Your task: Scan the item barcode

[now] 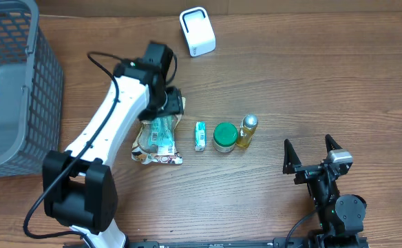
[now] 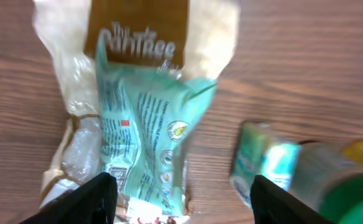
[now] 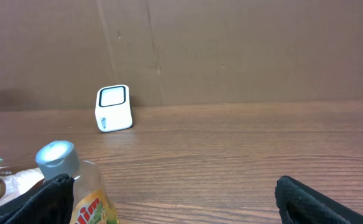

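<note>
The white barcode scanner (image 1: 197, 31) stands at the back of the table, and the right wrist view shows the scanner (image 3: 114, 108) against the wall. A mint-green packet (image 1: 161, 131) lies on top of a clear bag with a brown label (image 1: 153, 150). My left gripper (image 1: 165, 114) hovers just over them, open. In its wrist view the green packet (image 2: 147, 124) lies below, between the spread fingers (image 2: 97, 199), and the right finger stands clear of it. My right gripper (image 1: 308, 142) rests open and empty at the front right.
A small teal box (image 1: 200, 136), a green-lidded jar (image 1: 224, 136) and a yellow bottle with a silver cap (image 1: 247, 131) stand in a row right of the packet. A grey mesh basket (image 1: 46, 76) fills the far left.
</note>
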Motion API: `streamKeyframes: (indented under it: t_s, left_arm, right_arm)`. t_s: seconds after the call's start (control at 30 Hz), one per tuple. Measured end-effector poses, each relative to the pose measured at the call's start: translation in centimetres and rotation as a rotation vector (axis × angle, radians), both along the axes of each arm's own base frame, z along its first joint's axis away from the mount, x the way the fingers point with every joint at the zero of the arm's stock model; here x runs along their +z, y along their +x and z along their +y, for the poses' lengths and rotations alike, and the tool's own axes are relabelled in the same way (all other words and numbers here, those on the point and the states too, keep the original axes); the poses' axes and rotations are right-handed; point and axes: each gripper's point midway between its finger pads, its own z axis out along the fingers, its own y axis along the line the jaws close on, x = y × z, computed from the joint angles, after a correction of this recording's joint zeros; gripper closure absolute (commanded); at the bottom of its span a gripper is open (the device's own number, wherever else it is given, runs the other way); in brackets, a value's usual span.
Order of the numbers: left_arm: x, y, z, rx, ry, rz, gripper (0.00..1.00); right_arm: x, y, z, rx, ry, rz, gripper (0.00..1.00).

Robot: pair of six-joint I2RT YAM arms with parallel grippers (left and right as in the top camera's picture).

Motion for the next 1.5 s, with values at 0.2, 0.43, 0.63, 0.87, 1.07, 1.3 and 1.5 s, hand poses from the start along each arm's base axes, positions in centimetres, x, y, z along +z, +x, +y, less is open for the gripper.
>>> streamKeyframes:
  t_s: [0.2,0.43,0.63,0.87,1.07,1.3,1.5]
  left_arm:
    - [5.5,2.5,3.1,0.04,0.02,-0.088,0.09]
    - [6.3,1.4,12.2,0.197,0.156,-0.022,0.0]
    - [6.4,0.3,19.5,0.359,0.241,0.006,0.0]
    - [6.4,-0.9,24.2,0.481,0.261,0.024,0.0]
    - [6.4,-1.2,24.9,0.502,0.261,0.026,0.0]
    - [6.4,-1.2,25.0,0.503,0.267,0.026,0.0]
    - [6.4,-1.2,25.0,0.503,0.268,0.026,0.0]
  right_arm:
    - [0.0,0.0,0.0,0.0,0.0,0.0,0.0]
    - [0.0,0.0,0.0,0.0,0.0,0.0,0.0]
    - [0.0,0.0,0.0,0.0,0.0,0.0,0.0]
    - [0.0,0.0,0.0,0.0,0.0,0.0,0.0]
    - [0.0,0.0,0.0,0.0,0.0,0.0,0.0]
    - [0.0,0.0,0.0,0.0,0.0,0.0,0.0]
    - [0.0,0.0,0.0,0.0,0.0,0.0,0.0]
